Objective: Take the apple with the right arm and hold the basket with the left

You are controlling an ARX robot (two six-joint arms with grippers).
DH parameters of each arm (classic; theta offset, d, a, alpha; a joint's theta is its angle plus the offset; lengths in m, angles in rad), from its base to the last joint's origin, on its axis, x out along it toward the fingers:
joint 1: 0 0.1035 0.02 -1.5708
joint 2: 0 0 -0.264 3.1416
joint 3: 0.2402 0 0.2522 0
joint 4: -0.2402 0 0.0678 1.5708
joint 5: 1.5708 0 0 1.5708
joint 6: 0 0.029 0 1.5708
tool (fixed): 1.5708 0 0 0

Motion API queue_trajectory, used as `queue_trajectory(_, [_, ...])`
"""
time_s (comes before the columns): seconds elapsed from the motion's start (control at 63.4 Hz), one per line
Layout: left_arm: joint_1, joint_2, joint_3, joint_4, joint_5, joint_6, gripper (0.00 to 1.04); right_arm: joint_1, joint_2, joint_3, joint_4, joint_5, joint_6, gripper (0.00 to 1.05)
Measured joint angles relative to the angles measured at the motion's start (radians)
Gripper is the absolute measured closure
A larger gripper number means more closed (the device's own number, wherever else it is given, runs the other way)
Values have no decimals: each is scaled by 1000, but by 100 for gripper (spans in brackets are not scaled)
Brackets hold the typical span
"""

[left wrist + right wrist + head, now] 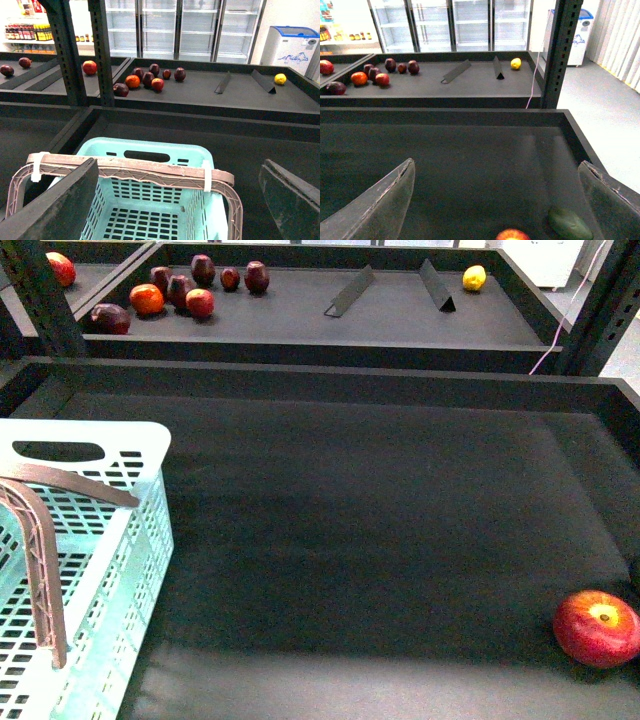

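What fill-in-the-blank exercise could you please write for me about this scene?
1. The apple lies on the near tray toward the robot's ____ side.
2. On the basket, white zip ties bind the two ____.
3. The left pincer and the right pincer both stand ____, gripping nothing.
Missing words: right; handles; open.

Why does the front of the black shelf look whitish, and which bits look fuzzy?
Front view: light glares off the black matte shelf's near edge, a pale band near the large round red apple. Left wrist view: the left end effector looks blurry, close to the lens; the pale teal plastic basket is sharp. Right wrist view: the right end effector is blurry too.
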Motion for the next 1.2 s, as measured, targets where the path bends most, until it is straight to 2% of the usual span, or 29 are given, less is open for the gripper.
queue_trajectory(0.521, [0, 0, 0, 0, 0, 0, 7, 0, 0, 0, 0, 0, 0, 9])
queue_trajectory(0.552, [-23, 22, 18, -55, -81, -27, 7, 0, 0, 0, 0, 0, 0, 9])
queue_trajectory(0.584, [-88, 113, 76, -208, -251, -122, 7, 0, 0, 0, 0, 1, 0, 9])
queue_trajectory(0.631, [-109, 191, 97, -258, -296, -204, 7, 0, -1, 0, 0, 0, 0, 9])
queue_trajectory(0.694, [-73, 275, 124, -229, -211, -328, 7, 0, -1, 0, 0, 0, 0, 9])
queue_trajectory(0.773, [15, 409, 171, -155, -60, -505, 7, 0, -1, 0, 0, 0, 0, 9])
queue_trajectory(0.821, [90, 555, 200, -66, 68, -650, 7, 0, -1, 0, 0, 0, 0, 9])
queue_trajectory(0.884, [155, 766, 225, 89, 165, -837, 7, 0, -1, 0, 0, 0, 0, 9])
queue_trajectory(0.979, [203, 1061, 261, 301, 208, -1017, 7, 0, -1, 0, 0, 0, 0, 9])
queue_trajectory(1.057, [213, 1305, 322, 463, 234, -1093, 7, 0, -1, 0, 0, 0, 0, 9])
queue_trajectory(1.2, [224, 1491, 390, 547, 236, -1150, 7, 0, -1, 0, 0, 0, 0, 9])
